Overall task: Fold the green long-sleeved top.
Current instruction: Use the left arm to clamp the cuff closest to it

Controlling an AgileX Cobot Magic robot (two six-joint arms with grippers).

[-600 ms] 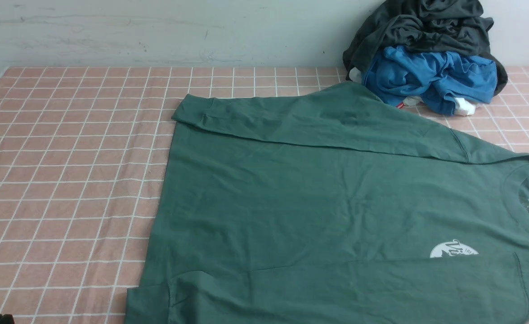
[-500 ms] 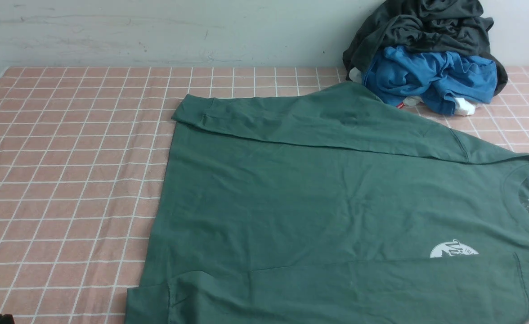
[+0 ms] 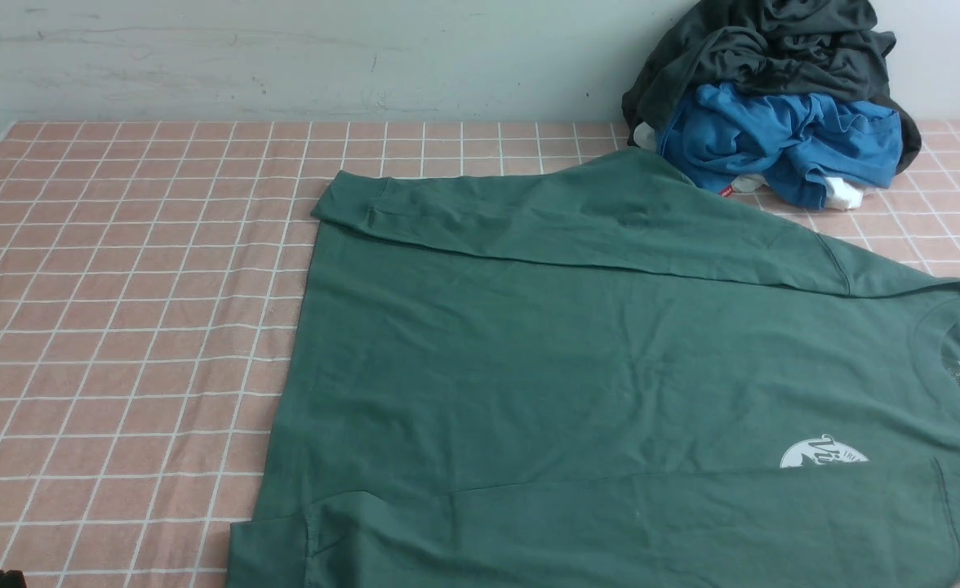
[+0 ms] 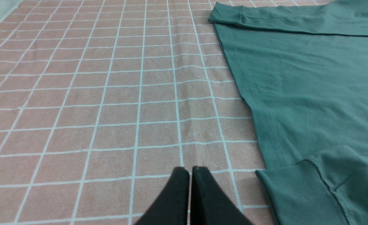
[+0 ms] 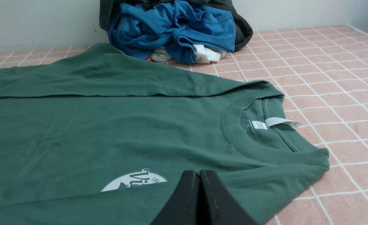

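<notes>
Green long-sleeved top (image 3: 611, 384) lies spread face up on the pink checked cloth (image 3: 121, 327). Both of its sleeves are folded in across the body: the far sleeve (image 3: 578, 220) runs along the far edge, the near sleeve (image 3: 611, 523) along the near edge. Its white chest logo (image 3: 823, 452) is partly covered by the near sleeve. The white neck label (image 5: 279, 122) shows inside the collar (image 5: 249, 147).

The right gripper (image 5: 199, 172) is over the green long-sleeved top, just beside the logo, fingers pressed together and empty. The left gripper (image 4: 190, 170) is off the top, over bare cloth near the cuff (image 4: 296, 187) of the near sleeve, fingers likewise together and holding nothing.

At the top's far shoulder sits a heap: a blue garment (image 3: 782, 143) under a dark grey-black garment (image 3: 766, 49).
</notes>
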